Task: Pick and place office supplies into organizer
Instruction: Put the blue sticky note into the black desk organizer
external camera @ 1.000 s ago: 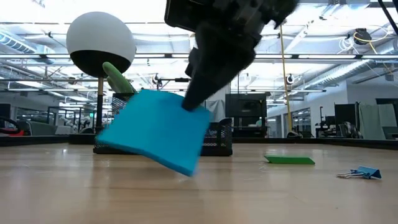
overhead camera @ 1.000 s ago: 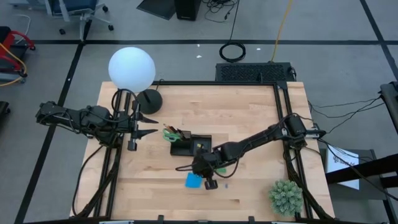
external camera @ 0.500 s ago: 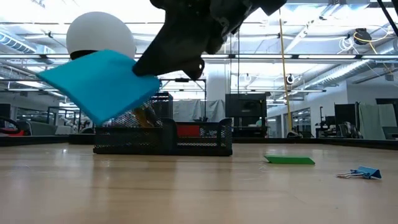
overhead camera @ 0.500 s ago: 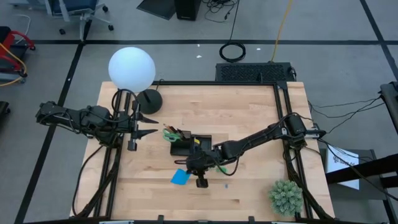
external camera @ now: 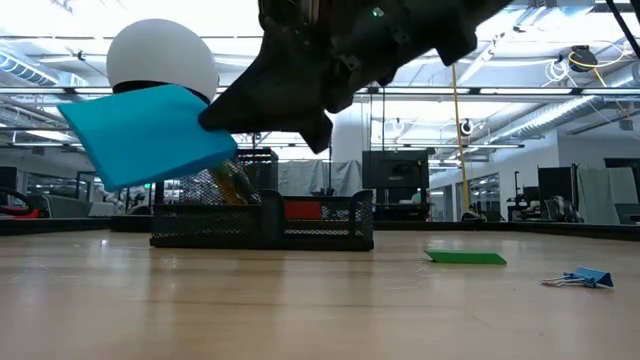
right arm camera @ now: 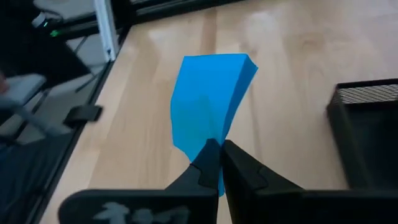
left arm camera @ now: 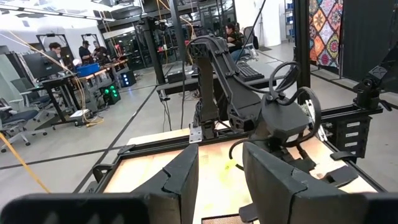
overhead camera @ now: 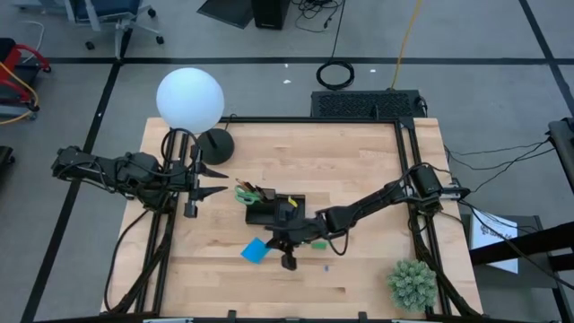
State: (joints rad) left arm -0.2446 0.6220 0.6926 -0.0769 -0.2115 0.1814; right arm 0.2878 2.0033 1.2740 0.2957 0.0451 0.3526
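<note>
I had the right gripper [right arm camera: 219,163] pinched tight on one edge of the blue sticky-note pad [overhead camera: 255,251], holding it up off the table [overhead camera: 359,170], tilted, just on the near-left side of the organizer [overhead camera: 274,210]. In the low view the pad [external camera: 150,132] hung in the air in front of the tray's left end. The organizer's upright compartment held the green-handled scissors [overhead camera: 244,191] and some pencils. A small green eraser [external camera: 466,257] lay flat on the wood to the right, with a blue binder clip [external camera: 580,277] further right. My left gripper [overhead camera: 220,179] waited at the table's left side beside the lamp base [overhead camera: 215,144], fingers [left arm camera: 181,180] parted, holding nothing.
</note>
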